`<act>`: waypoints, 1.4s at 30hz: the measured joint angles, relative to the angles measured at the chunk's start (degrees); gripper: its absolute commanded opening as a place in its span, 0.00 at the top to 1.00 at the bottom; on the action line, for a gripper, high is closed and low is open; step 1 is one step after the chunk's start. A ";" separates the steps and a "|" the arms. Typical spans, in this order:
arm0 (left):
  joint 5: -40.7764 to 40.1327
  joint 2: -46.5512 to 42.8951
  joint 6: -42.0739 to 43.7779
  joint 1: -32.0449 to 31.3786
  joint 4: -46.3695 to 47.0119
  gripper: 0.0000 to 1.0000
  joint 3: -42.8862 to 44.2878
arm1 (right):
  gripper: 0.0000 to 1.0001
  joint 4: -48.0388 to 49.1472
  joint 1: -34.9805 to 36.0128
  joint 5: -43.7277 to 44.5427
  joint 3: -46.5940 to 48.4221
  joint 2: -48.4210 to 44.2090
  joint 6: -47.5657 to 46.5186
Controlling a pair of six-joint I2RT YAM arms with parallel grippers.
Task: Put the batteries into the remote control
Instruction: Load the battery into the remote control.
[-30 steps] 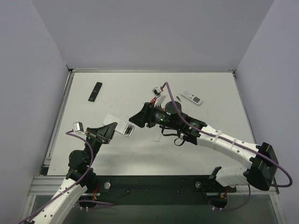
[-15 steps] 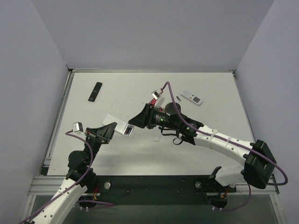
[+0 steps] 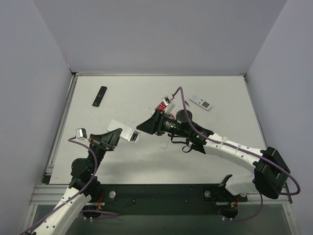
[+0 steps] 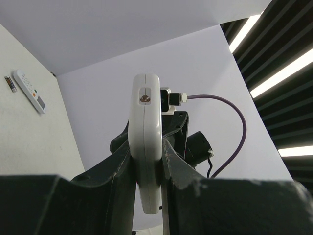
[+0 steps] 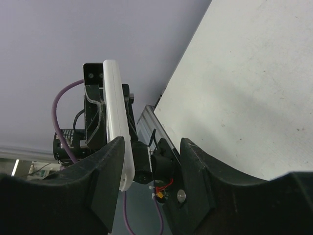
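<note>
Since a second ago the right arm (image 3: 230, 147) has rolled its wrist and shifted a little, while the left arm (image 3: 90, 161) hasn't budged. Nearest, on the left side, the left jaws are clenched on the white remote control (image 4: 145, 127). They pinch it by its flat faces and hold it up off the table (image 3: 220, 127) with its free end poking out toward the right arm. My guess is it's being held steady like that so the other arm can work on it. The right jaws sit right at that free end, partly open. I'd say the wrist roll was to line them up with the remote. Can't tell if they're touching it, or whether any cell is already in. A small white piece (image 3: 164, 145) lies on the table under the right arm, maybe the cover, too small to say. Farther back on the right, one battery (image 3: 186, 102) lies loose just beside the other white remote (image 3: 201, 102). Way over at far left is the slim black remote (image 3: 100, 96).
</note>
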 measured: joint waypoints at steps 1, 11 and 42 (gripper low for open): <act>0.00 -0.02 0.00 0.00 0.00 1.00 0.00 | 0.54 0.72 -0.20 -0.22 -0.28 -0.13 0.37; 0.00 -0.24 0.00 0.00 0.00 1.00 0.00 | 0.49 5.57 -0.33 -0.83 -2.01 -1.60 2.14; -0.02 -0.37 -0.02 0.00 0.02 1.00 0.00 | 0.56 6.86 -0.15 -5.18 -2.01 0.46 4.44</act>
